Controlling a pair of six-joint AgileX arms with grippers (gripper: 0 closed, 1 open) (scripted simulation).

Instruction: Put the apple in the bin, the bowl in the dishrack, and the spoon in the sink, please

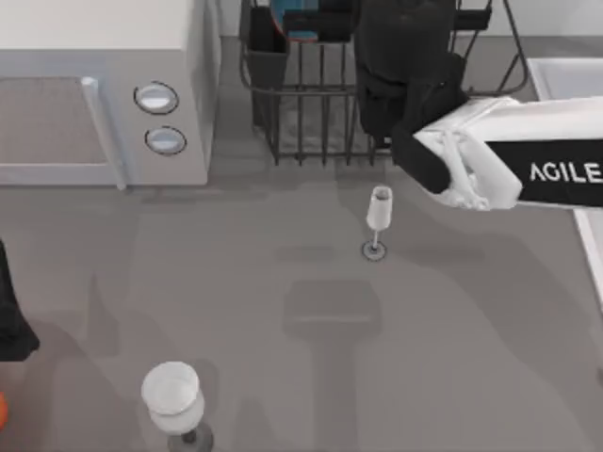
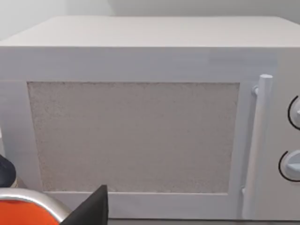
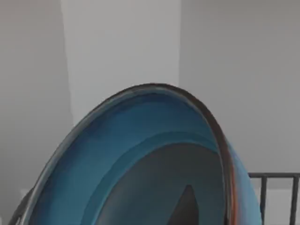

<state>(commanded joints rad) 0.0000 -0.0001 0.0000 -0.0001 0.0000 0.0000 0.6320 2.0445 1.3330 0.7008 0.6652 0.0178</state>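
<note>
The blue bowl (image 3: pixel 140 154) with its reddish-brown rim stands tilted on edge close in the right wrist view. My right gripper (image 1: pixel 377 47) is shut on it, one dark fingertip (image 3: pixel 187 206) lying inside it. In the top view the bowl (image 1: pixel 300 24) is over the back of the black wire dishrack (image 1: pixel 311 122), beside its utensil cup (image 1: pixel 266 47). The white edge of the sink (image 1: pixel 565 75) lies at the right. The apple and the spoon are out of view. My left arm (image 1: pixel 11 325) is parked at the table's left edge.
A white microwave (image 1: pixel 94 94) with two knobs fills the back left. One wine glass (image 1: pixel 377 221) stands just in front of the dishrack, another (image 1: pixel 174 395) at the front left. An orange thing with a grey rim (image 2: pixel 28 208) sits under the left wrist.
</note>
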